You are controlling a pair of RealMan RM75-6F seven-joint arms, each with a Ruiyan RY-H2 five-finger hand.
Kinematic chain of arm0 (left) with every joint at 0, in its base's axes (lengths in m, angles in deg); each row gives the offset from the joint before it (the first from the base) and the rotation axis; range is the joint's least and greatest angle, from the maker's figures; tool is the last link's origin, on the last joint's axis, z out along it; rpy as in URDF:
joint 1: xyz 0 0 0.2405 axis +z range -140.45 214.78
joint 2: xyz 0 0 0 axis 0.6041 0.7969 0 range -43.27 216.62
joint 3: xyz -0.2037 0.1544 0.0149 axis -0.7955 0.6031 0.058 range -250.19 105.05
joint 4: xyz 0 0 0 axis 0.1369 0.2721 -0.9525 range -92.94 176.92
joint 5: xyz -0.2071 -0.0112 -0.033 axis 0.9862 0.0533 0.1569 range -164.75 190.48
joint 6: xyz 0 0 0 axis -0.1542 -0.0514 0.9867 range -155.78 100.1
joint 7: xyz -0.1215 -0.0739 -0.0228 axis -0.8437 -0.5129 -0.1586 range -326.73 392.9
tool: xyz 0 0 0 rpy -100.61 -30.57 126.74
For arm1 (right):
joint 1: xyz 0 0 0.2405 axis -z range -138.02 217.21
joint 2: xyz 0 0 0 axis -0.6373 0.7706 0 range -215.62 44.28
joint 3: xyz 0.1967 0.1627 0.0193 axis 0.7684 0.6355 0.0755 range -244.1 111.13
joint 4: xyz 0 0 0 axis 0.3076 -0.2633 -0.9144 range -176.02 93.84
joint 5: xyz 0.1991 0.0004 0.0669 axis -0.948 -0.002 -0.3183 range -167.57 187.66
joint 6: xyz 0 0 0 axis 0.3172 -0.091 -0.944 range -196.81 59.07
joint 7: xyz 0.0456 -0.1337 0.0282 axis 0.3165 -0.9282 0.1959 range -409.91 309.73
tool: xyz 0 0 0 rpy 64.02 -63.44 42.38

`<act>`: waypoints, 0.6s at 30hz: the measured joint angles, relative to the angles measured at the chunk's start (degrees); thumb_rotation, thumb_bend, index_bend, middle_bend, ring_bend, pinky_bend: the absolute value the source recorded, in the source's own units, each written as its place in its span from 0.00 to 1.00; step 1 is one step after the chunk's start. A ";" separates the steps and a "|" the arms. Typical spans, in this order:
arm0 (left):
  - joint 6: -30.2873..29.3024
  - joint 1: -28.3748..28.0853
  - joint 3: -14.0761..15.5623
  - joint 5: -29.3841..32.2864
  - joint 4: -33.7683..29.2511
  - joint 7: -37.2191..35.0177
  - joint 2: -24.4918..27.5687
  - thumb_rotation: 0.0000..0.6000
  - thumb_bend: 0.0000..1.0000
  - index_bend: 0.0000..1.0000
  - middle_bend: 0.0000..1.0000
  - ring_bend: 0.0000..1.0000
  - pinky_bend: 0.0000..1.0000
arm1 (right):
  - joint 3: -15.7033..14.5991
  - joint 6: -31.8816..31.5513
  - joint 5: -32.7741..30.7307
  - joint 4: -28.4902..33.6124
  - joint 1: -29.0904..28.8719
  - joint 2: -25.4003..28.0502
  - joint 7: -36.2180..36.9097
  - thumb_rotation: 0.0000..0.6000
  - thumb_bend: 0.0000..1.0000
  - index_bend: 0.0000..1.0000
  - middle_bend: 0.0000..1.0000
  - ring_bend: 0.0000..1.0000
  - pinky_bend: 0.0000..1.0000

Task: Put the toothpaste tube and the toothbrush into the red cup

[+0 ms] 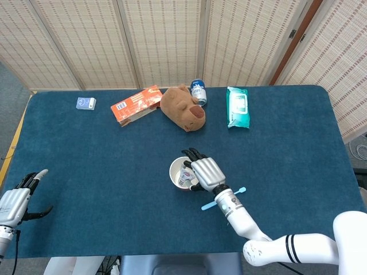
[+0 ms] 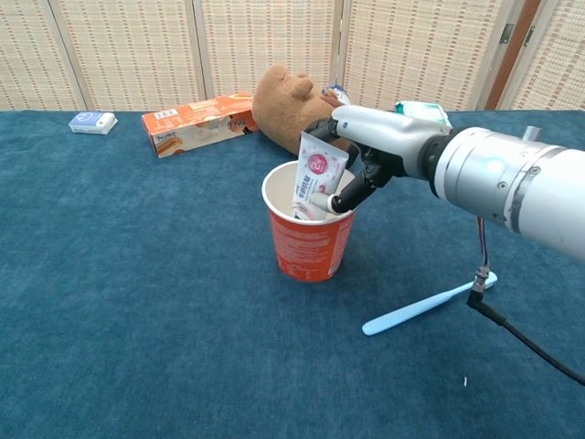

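While the left robot hand (image 1: 16,200) lies spread, the right robot hand (image 2: 366,146) pinches the toothpaste tube (image 2: 313,181), lettering unreadable, inside the red cup (image 2: 309,243)

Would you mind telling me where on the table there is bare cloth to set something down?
Bare cloth lies left of the red cup, from the orange box down to the near edge, and on the right below the wipes pack. It is crowded along the far edge around the plush toy and can, and beside the cup, where the right robot hand and toothbrush sit.
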 measured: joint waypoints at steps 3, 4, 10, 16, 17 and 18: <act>0.01 -0.01 -0.02 0.01 0.00 -0.04 0.02 1.00 0.22 0.02 0.14 0.09 0.26 | 0.02 0.16 -0.13 -0.30 -0.07 -0.24 -0.05 1.00 0.29 0.65 0.13 0.00 0.26; -0.01 0.00 -0.02 0.00 -0.01 -0.06 0.02 1.00 0.22 0.02 0.14 0.09 0.26 | 0.04 0.19 -0.15 -0.38 -0.09 -0.33 -0.07 1.00 0.29 0.65 0.13 0.00 0.26; -0.16 0.06 -0.01 -0.08 -0.05 -0.09 0.07 1.00 0.22 0.02 0.14 0.09 0.26 | 0.04 0.19 0.18 -0.19 -0.06 -0.44 -0.01 1.00 0.29 0.65 0.13 0.00 0.26; -0.29 0.11 0.02 -0.20 -0.13 -0.05 0.10 1.00 0.22 0.02 0.14 0.09 0.26 | 0.06 0.11 0.62 0.40 0.05 -0.14 0.04 1.00 0.29 0.65 0.13 0.00 0.26; -0.29 0.11 0.03 -0.20 -0.14 -0.04 0.10 1.00 0.22 0.02 0.14 0.09 0.26 | 0.08 0.09 0.66 0.45 0.08 -0.10 0.06 1.00 0.29 0.65 0.13 0.00 0.26; -0.31 0.12 0.04 -0.22 -0.15 -0.03 0.10 1.00 0.22 0.02 0.14 0.09 0.26 | 0.08 0.08 0.68 0.48 0.09 -0.08 0.09 1.00 0.29 0.65 0.13 0.00 0.26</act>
